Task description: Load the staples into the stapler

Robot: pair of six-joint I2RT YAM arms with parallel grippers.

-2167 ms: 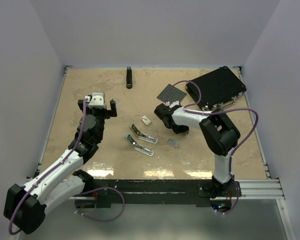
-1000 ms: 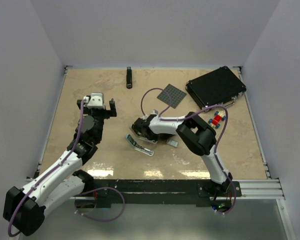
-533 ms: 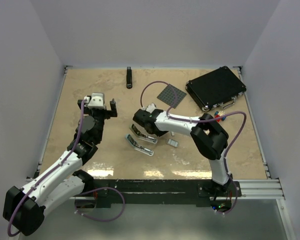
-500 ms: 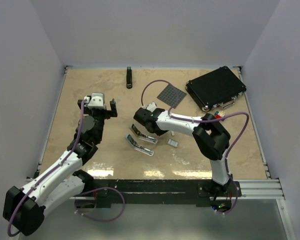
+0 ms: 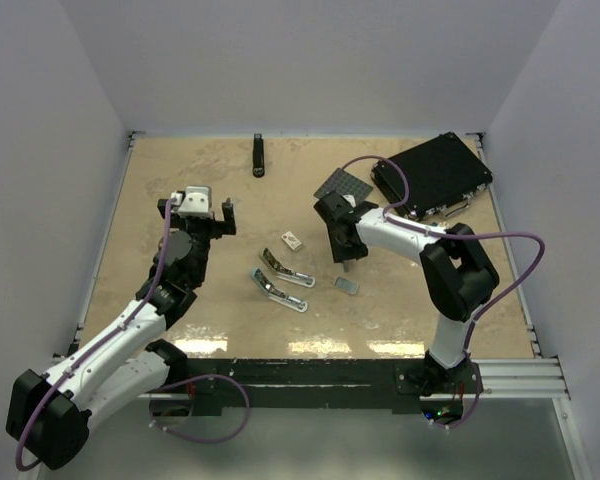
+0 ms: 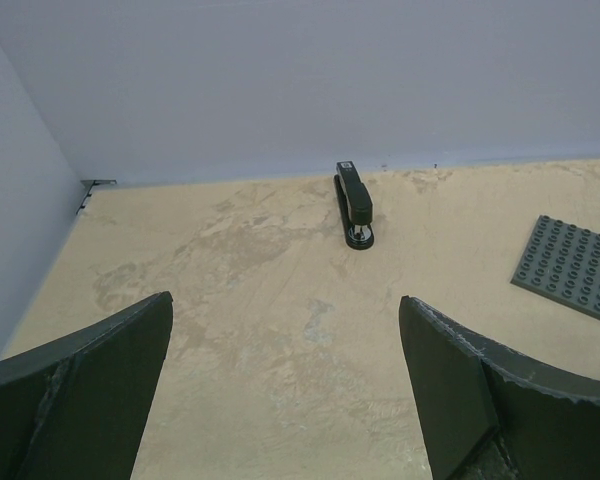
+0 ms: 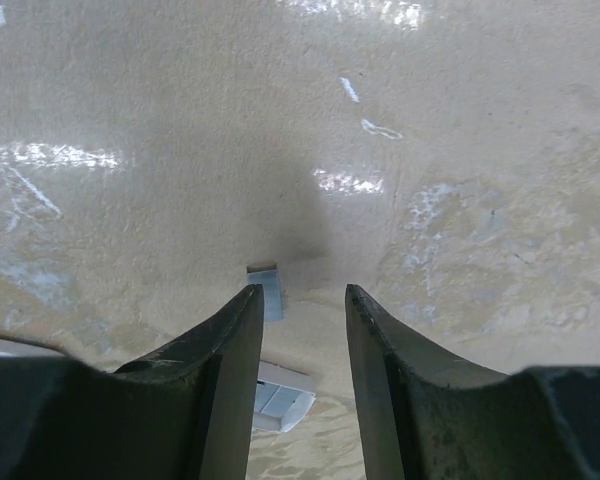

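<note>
Two staplers lie open, one (image 5: 285, 268) with silvery metal and one (image 5: 278, 290) pale blue, at the table's middle. The tiny white staples box (image 5: 291, 240) sits just behind them. The small grey-blue tray (image 5: 347, 285) lies to their right. My right gripper (image 5: 346, 252) hovers just behind the tray, jaws parted and empty. In the right wrist view, the gripper (image 7: 300, 292) has a small grey-blue piece (image 7: 268, 292) by its left fingertip and a pale tray-like piece (image 7: 283, 402) lower between the fingers. My left gripper (image 5: 195, 214) is open and empty at the left.
A slim black stapler (image 5: 259, 155) lies at the back, also in the left wrist view (image 6: 355, 205). A grey studded baseplate (image 5: 342, 187) and a black case (image 5: 432, 175) sit at the back right. Walls close in three sides.
My right gripper, which had reached left over the staplers, has swung back right to above the tray. The staplers, box and left arm have not moved.
</note>
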